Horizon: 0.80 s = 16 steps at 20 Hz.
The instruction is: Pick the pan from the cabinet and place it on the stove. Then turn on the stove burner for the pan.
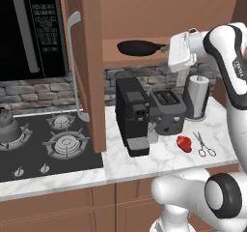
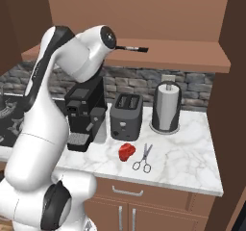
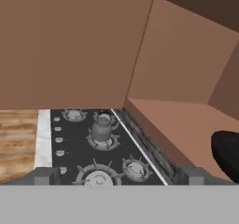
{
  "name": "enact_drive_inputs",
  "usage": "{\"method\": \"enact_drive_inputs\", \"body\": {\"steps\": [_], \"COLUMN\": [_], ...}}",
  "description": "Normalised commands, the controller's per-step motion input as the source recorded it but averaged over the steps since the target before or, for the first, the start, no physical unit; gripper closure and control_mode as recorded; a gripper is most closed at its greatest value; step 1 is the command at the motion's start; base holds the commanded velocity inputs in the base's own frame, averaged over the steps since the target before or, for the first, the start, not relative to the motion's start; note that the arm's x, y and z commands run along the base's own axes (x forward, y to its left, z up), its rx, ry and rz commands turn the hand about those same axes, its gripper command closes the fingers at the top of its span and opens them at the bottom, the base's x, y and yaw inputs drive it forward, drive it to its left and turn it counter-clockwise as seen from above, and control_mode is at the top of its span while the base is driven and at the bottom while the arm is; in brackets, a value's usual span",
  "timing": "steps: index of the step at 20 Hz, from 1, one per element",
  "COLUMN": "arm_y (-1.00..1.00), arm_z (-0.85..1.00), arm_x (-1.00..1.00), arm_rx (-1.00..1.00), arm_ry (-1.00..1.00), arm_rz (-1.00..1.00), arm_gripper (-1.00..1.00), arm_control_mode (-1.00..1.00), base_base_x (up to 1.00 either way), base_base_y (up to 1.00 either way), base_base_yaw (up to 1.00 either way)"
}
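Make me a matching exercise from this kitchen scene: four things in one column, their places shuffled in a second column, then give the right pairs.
Things:
1. shallow matte-black frying pan
2. small silvery kettle
3. silver scissors with dark-rimmed loops
4. white paper towel roll in a dark holder

Places:
A. lying flat on the white marble counter, beside a small red object
B. standing upright at the back of the counter, by the stone backsplash
C. on the wooden shelf of the open brown cabinet
D. on a burner of the black gas cooktop

Pairs: 1-C, 2-D, 3-A, 4-B

One pan [image 1: 136,48], one kettle [image 3: 102,127], one toaster [image 1: 168,111], one scissors [image 1: 204,146].
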Motion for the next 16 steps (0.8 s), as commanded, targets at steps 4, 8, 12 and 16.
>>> {"method": "enact_drive_inputs", "body": {"steps": [4, 8, 12, 16], "arm_y": [-0.46, -0.61, -0.68, -0.62], "arm_z": [-0.03, 0.00, 0.00, 0.00], "arm_x": [0.72, 0.70, 0.51, 0.37], "arm_rx": [0.00, 0.00, 0.00, 0.00], "arm_ry": [0.14, 0.06, 0.00, -0.02], "arm_rz": [0.00, 0.02, 0.07, 0.07], "arm_gripper": [-1.00, -1.00, -1.00, -1.00], "arm_control_mode": [-1.00, -1.00, -1.00, -1.00], "base_base_x": [0.00, 0.00, 0.00, 0.00], "base_base_y": [0.00, 0.00, 0.00, 0.00], "base_base_yaw": [0.00, 0.00, 0.00, 0.00]}}
